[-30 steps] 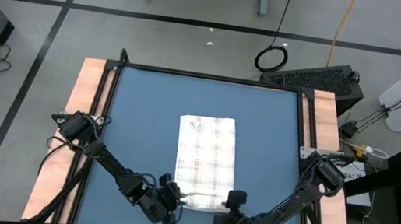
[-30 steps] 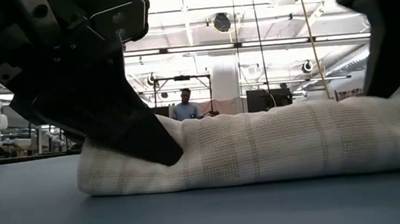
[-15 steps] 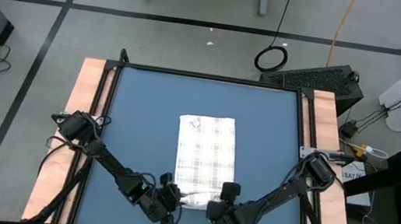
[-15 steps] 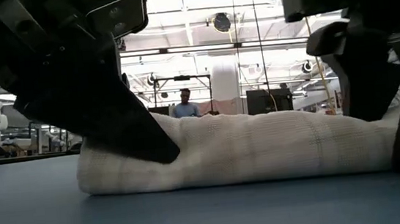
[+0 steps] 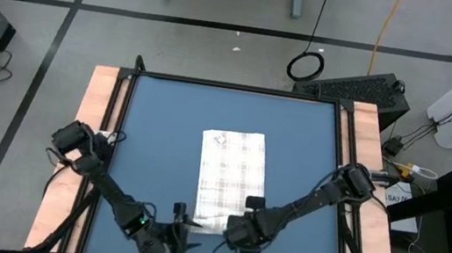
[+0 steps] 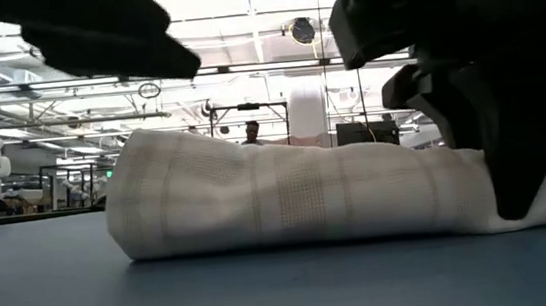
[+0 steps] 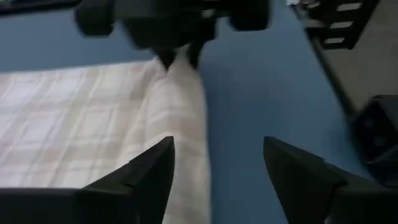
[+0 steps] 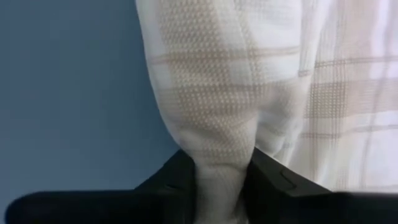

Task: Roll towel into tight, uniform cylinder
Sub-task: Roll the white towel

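Observation:
The white checked towel (image 5: 233, 167) lies flat on the blue mat (image 5: 154, 134), and its near end is wound into a roll (image 6: 287, 197) that rests on the mat. My right gripper (image 5: 241, 223) points down at the roll's right end, shut on it. My left gripper (image 7: 217, 168) hangs open above and just left of the roll's left end, touching nothing. In the low view only a dark part of the left gripper (image 6: 111, 33) shows, at the top left. My right gripper pinches the roll's right end (image 8: 217, 158) between its two fingers (image 8: 273, 180), coming from above and pointing down. The cloth narrows where the fingers squeeze it. The roll lies on the mat, level, with several layers in the hold.
Wooden strips (image 5: 93, 126) edge the mat on the left and right. A black case (image 5: 364, 88) sits past the far right corner. The mat is bare left and right of the towel. A person (image 6: 252, 133) stands far off in the room.
My left gripper has let go of the roll's left end, risen and drawn back toward the near left. That end has sprung up thicker. My right gripper has moved toward the table's left onto the roll's right end and shut on it.

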### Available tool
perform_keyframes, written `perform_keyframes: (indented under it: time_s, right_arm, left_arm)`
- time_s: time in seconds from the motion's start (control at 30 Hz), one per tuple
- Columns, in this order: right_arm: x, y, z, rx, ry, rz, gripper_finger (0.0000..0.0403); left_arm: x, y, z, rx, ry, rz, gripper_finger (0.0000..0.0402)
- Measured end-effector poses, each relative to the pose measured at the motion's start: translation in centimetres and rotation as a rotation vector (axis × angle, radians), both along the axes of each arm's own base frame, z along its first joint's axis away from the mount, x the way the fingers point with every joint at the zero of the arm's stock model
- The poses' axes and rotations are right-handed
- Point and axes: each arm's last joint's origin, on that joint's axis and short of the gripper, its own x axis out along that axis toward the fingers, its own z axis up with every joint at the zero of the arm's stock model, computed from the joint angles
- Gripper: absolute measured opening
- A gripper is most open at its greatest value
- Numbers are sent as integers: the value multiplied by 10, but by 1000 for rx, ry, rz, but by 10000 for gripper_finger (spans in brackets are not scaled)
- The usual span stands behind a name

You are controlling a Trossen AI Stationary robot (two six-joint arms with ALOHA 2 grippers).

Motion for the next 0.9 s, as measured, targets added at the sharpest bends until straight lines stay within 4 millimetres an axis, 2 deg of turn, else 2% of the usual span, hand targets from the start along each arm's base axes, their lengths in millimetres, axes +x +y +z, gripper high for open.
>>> perform_keyframes:
  time_s: [0.2, 0.4, 0.77, 0.9]
  right_arm:
    - [10, -15, 8, 116, 11, 3, 84]
    - [15, -26, 12, 162, 5, 56, 83]
    - [18, -33, 13, 204, 22, 107, 83]
    - [18, -33, 13, 200, 22, 109, 83]
  left_arm:
    - [2, -4, -19, 72, 2, 0, 270]
    - [9, 0, -38, 144, 28, 9, 272]
    - [15, 14, -51, 230, 85, 57, 272]
    - [19, 22, -55, 157, 156, 39, 267]
